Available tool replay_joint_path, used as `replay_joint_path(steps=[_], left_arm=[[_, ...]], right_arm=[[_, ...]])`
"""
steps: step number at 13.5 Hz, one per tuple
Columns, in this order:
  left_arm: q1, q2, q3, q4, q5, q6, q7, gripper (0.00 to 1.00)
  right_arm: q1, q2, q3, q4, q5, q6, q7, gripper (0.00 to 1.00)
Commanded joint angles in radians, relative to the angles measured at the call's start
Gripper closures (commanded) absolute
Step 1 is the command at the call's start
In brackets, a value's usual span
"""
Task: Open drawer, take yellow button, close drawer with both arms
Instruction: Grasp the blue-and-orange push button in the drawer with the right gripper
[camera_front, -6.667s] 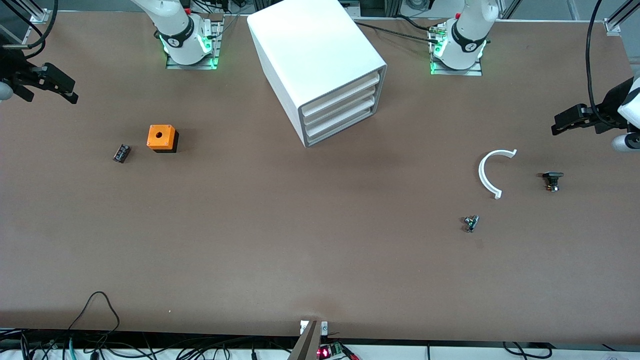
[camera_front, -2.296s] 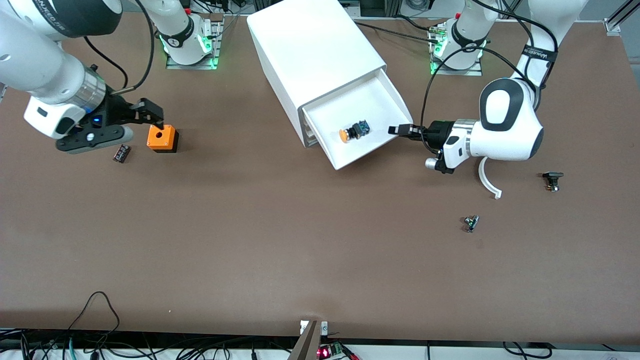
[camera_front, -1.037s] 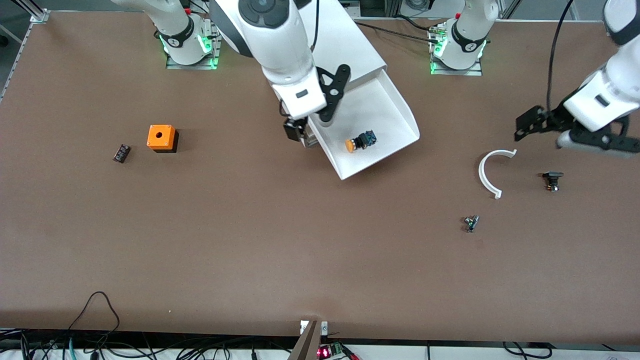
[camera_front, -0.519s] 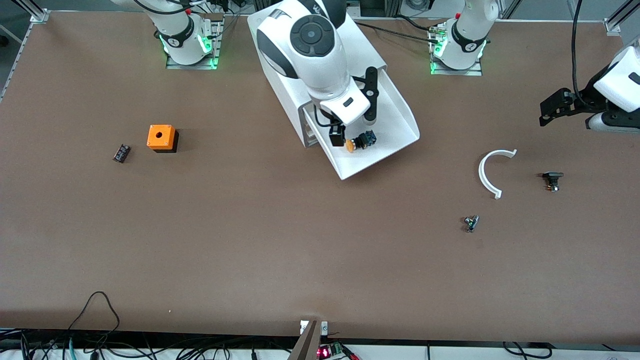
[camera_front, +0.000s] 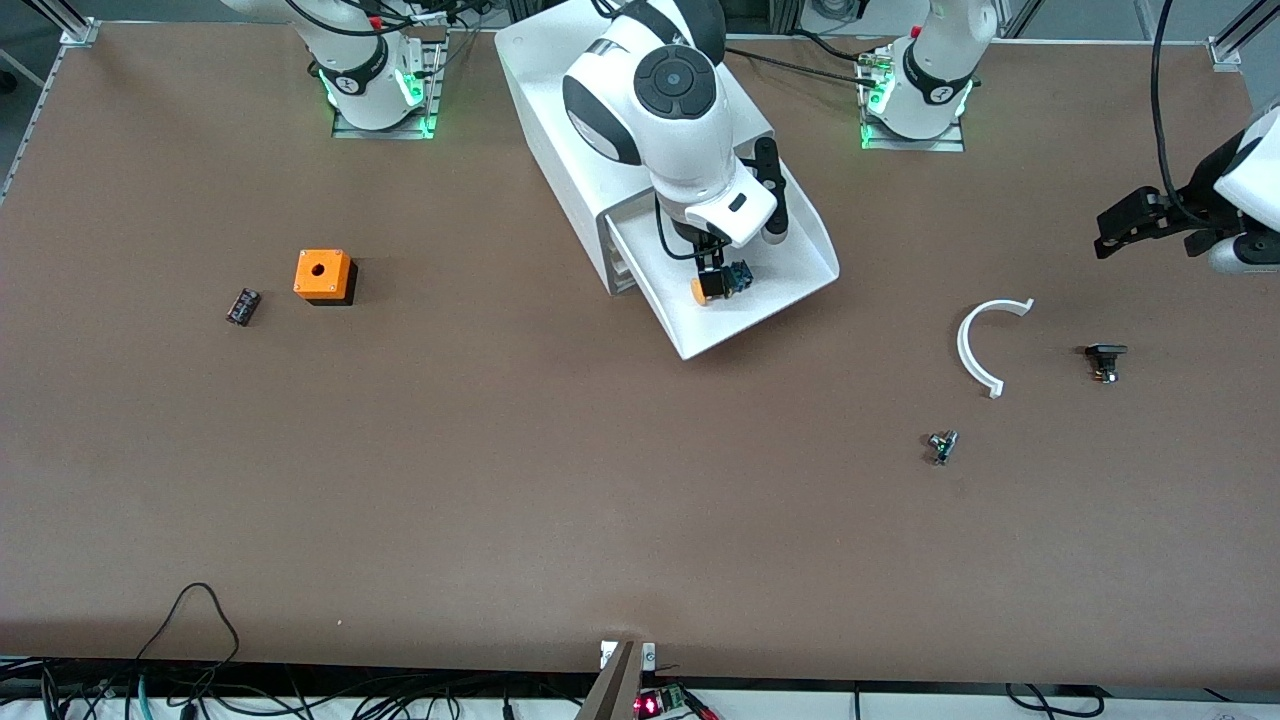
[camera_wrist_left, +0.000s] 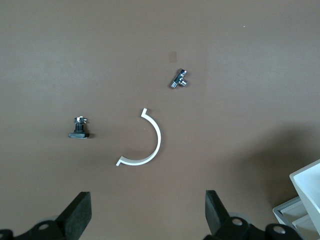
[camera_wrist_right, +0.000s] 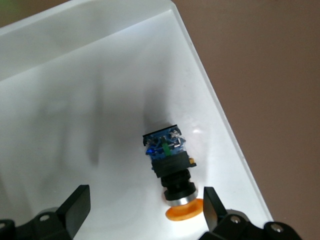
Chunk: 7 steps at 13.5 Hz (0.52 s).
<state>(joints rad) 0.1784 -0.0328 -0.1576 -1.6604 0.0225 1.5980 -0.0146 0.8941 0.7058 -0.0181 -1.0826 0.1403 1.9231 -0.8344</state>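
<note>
While the right hand (camera_wrist_right: 142, 212) hangs spread over the button (camera_wrist_right: 170, 167) in the drawer (camera_front: 790, 275), an off-centre close could flick it away; the left hand (camera_wrist_left: 145, 215) waits apart over the worktop (camera_front: 500, 450).

A matte brown surface (camera_front: 420, 480) is filling nearly the whole front view, lying evenly lit with soft shadows. Black cables (camera_front: 205, 605) are trailing along its near edge, and aluminium frame rails (camera_front: 75, 25) are showing at its far corners.
</note>
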Motion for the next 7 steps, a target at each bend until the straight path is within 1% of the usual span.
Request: replay_joint_path(steps=[1, 4, 7], left_arm=[[-0.016, 0.01, 0.004, 0.028, 0.03, -0.03, -0.015, 0.0], [-0.016, 0.01, 0.003, 0.03, 0.027, -0.03, -0.013, 0.0], [-0.016, 0.011, 0.003, 0.033, 0.024, -0.03, -0.011, 0.0]], right_arm=[[0.023, 0.035, -0.029, 0.043, 0.005, 0.023, -0.048, 0.0], [0.065, 0.058, -0.075, 0.043, 0.007, 0.042, -0.066, 0.0], [0.071, 0.072, -0.08, 0.043, 0.007, 0.065, -0.066, 0.0]])
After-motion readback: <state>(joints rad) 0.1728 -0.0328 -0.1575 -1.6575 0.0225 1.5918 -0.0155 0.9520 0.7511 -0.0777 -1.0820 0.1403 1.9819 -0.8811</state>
